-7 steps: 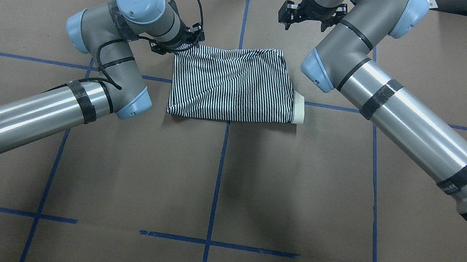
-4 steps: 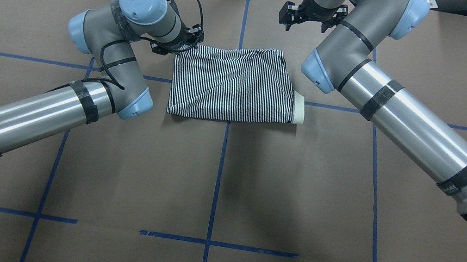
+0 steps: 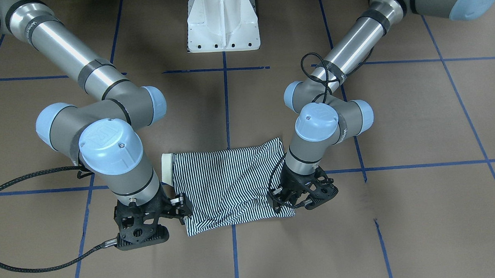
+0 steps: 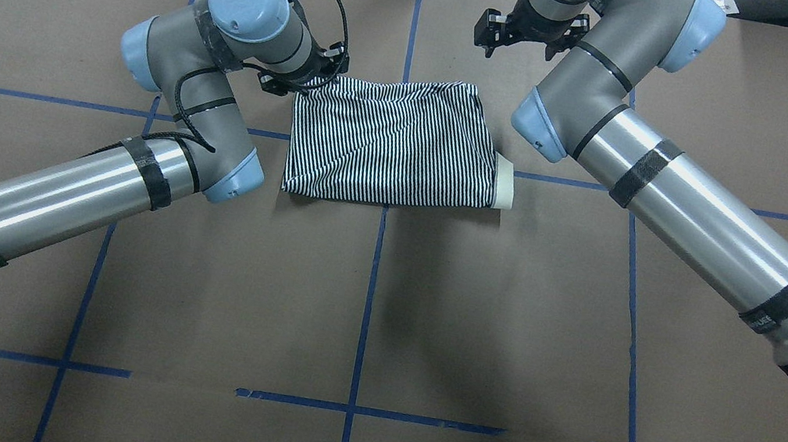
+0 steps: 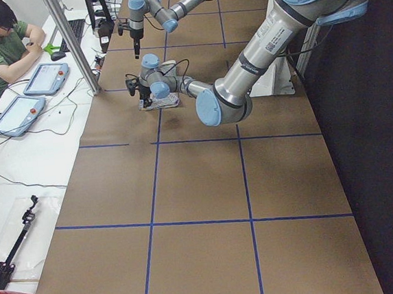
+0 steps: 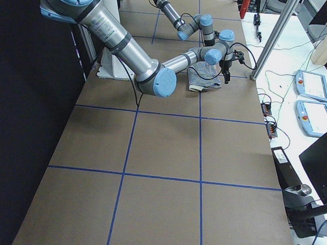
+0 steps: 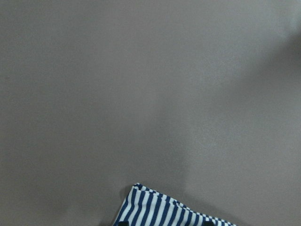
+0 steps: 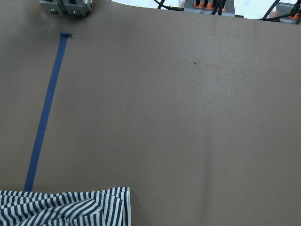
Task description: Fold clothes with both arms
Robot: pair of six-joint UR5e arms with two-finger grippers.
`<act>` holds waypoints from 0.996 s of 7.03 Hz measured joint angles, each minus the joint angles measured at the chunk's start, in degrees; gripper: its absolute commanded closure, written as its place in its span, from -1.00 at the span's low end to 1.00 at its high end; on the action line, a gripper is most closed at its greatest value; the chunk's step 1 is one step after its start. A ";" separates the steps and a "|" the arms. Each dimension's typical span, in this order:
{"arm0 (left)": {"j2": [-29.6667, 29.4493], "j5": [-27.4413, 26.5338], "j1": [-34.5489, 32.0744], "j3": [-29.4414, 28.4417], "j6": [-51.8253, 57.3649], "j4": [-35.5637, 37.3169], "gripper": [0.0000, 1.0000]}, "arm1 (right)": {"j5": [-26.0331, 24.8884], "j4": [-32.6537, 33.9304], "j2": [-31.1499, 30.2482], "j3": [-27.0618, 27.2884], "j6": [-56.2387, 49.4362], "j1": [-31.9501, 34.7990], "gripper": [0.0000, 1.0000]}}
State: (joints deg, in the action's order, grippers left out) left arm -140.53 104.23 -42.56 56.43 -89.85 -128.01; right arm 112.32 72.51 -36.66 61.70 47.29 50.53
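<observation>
1. The left black two-finger gripper (image 3: 282, 203) sits low on the far left corner of the folded navy-and-white striped polo shirt (image 4: 390, 145) and touches the cloth. Its fingers are part open, so they do not pinch the fabric.
2. The right black two-finger gripper (image 4: 488, 37) hangs raised over the brown paper-covered table (image 4: 503, 333), just past the shirt's far right corner and apart from the cloth. Its jaws stand wide open.
3. The shirt lies flat as a folded rectangle in the middle of the table, between the two arms. Its cream-white collar (image 4: 504, 183) pokes out at its right edge.
4. Count: one shirt; two arms, the left grey-silver jointed arm (image 4: 48, 206) and the right grey-silver jointed arm (image 4: 703, 215); two grippers; one white pedestal base (image 3: 222, 20).
</observation>
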 measured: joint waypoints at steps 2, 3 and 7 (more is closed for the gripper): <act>-0.12 -0.07 0.30 0.02 -0.08 0.95 1.00 | -0.06 0.00 -0.09 0.00 0.00 -0.06 -1.00; -0.33 -0.06 0.32 0.05 -0.12 1.68 1.00 | -0.08 0.00 -0.13 0.00 0.00 -0.08 -1.00; -1.21 0.26 -0.04 0.53 0.04 3.78 1.00 | -0.09 -0.03 -0.42 0.00 0.00 -0.09 -1.00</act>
State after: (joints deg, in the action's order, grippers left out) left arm -141.74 104.48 -42.60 56.96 -89.81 -124.23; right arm 112.24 72.49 -37.08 61.70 47.28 50.45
